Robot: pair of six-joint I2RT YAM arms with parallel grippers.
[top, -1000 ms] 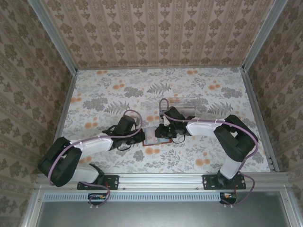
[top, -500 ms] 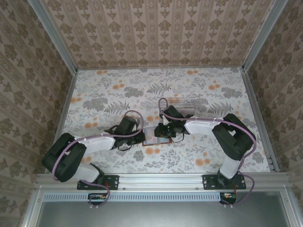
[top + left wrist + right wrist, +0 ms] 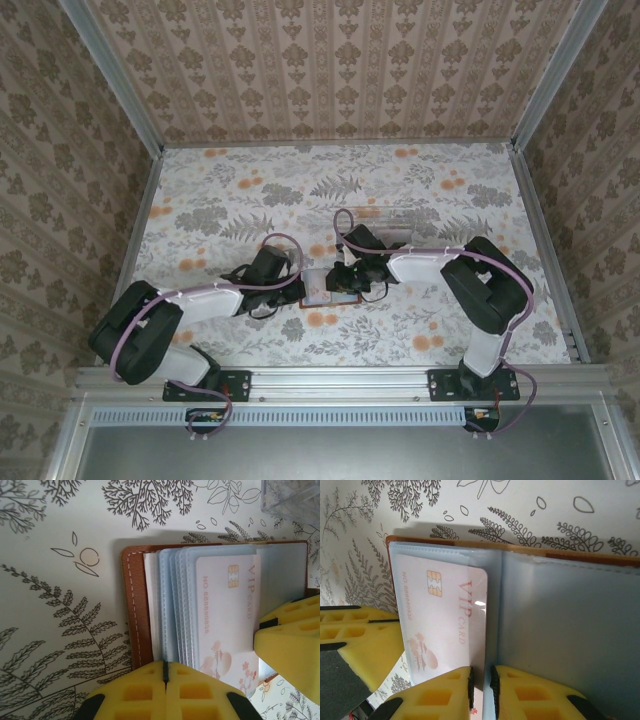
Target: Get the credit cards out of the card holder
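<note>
The right end effector [image 3: 481, 677] is nearly closed. Only a thin slot is left between its yellow foam-faced fingers, and that slot is still open over the long edge of a credit card [image 3: 445, 615], near the holder's fold. The left end effector [image 3: 165, 671] is fully closed, pads pressed together over the near edge of the card holder [image 3: 135, 605]; I cannot tell whether anything thin is caught between them.

The card is pale pink-white, glossy and round-cornered. Its long axis runs straight away from the right fingertips, with the flower print at the near end and the gold chip at the far end. It sits partly inside a clear film sleeve.

The holder lies open and flat on the tabletop [image 3: 60, 540] between the two end effectors. It has a brown leather-like cover with white stitching. Inside it, a fan of grey-blue translucent pockets [image 3: 172, 605] overlaps like shingles, each running the same way as the card. Right of the right end effector's slot, the wide pocket panel [image 3: 570, 630] is smooth and matte.

Beyond the holder, the tabletop has a printed fern and flower pattern. A clear plastic tray [image 3: 292, 497] stands past the holder's far corner.
</note>
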